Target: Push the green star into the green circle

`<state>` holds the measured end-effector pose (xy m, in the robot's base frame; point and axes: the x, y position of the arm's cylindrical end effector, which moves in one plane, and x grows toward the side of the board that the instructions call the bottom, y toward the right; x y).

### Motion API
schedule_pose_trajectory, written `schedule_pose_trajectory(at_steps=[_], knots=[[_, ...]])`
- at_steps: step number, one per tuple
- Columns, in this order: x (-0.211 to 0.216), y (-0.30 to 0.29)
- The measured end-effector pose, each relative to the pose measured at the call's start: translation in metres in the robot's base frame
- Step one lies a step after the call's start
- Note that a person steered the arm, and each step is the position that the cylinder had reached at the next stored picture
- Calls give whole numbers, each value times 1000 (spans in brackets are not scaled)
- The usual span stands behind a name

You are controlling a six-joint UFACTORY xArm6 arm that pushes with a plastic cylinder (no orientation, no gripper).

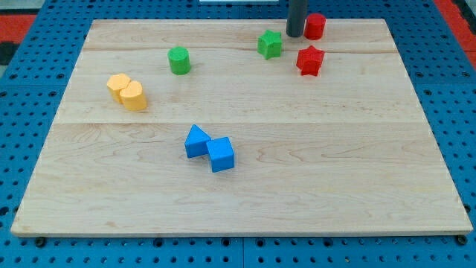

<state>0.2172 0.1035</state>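
Observation:
The green star (270,44) lies near the view's top, right of centre on the wooden board (238,193). The green circle (179,60) is a short green cylinder to its left and slightly lower, well apart from it. My tip (295,34) is the end of the dark rod at the view's top, just up and to the right of the green star, with a small gap between them. The tip stands right beside the red cylinder (314,26).
A red star (310,60) lies right of the green star. Two yellow blocks (127,91) touch each other at the left. A blue triangle (196,141) and a blue cube (221,154) touch near the middle. Blue pegboard surrounds the board.

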Motion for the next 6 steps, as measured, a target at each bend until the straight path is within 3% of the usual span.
schedule_pose_trajectory(at_steps=[2, 3, 5, 6], knots=[[92, -48], [94, -67], [94, -184], [109, -139]])
